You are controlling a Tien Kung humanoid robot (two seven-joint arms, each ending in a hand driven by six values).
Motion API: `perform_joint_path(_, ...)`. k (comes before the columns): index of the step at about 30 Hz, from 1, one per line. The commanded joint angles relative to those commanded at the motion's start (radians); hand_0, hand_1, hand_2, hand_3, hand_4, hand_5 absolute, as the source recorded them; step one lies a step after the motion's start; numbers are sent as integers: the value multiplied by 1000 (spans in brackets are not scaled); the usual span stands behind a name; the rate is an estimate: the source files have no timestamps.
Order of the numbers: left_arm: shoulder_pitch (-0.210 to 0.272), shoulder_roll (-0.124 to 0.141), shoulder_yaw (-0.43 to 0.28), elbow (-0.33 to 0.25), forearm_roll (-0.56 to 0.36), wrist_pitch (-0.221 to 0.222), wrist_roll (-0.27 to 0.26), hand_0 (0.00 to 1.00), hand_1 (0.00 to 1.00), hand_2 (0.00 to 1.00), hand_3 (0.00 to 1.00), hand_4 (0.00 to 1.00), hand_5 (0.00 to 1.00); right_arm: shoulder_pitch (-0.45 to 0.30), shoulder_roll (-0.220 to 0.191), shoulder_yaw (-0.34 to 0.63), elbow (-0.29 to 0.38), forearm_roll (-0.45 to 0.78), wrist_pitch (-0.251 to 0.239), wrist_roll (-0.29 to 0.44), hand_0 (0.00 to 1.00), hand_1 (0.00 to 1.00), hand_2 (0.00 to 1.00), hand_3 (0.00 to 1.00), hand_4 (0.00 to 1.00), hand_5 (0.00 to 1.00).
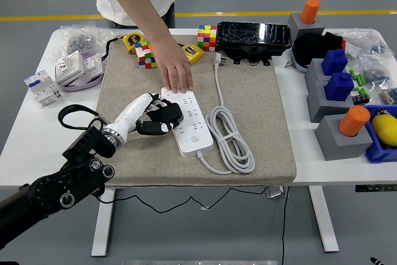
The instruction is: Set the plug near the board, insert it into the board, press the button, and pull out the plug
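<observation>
One power strip, two plugs, two hands on the board.

The white power strip (187, 121) lies on the tan mat (260, 122), its coiled cord (228, 139) just right of it and its single plug (218, 59) lying loose beyond the strip's far end. The robot's left hand (155, 116) rests against the strip's left edge, dark fingers curled around a black plug. A person's hand (174, 72) presses flat on the strip's far end. Two colour cubes (146, 54) sit beyond the strip.
</observation>
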Motion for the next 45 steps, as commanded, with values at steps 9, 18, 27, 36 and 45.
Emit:
perform_joint_path(9,-1,-1,0,7,-1,4,-4,726,816,785,823,967,253,1,1,0,1,1,0,0,542,645,663,561,900,425)
perform_joint_path(18,5,0,-11,3,-1,2,-9,730,822,795,833,998,321,-1,1,-3,1,0,0,0,542,646,664,560,900,425)
perform_joint_path(27,53,25,-60,-93,11,106,-116,745,834,806,831,959,422,-1,1,-2,0,-1,1,0,542,645,664,561,901,425)
perform_joint_path(36,152,95,-34,-231,145,197,-101,755,838,808,821,903,453,-4,1,-6,2,-2,1,1,542,645,664,562,901,425)
perform_joint_path(45,174,115,29,-269,179,182,-72,778,855,825,816,901,450,-2,0,-8,4,-2,1,1,543,645,663,562,901,424)
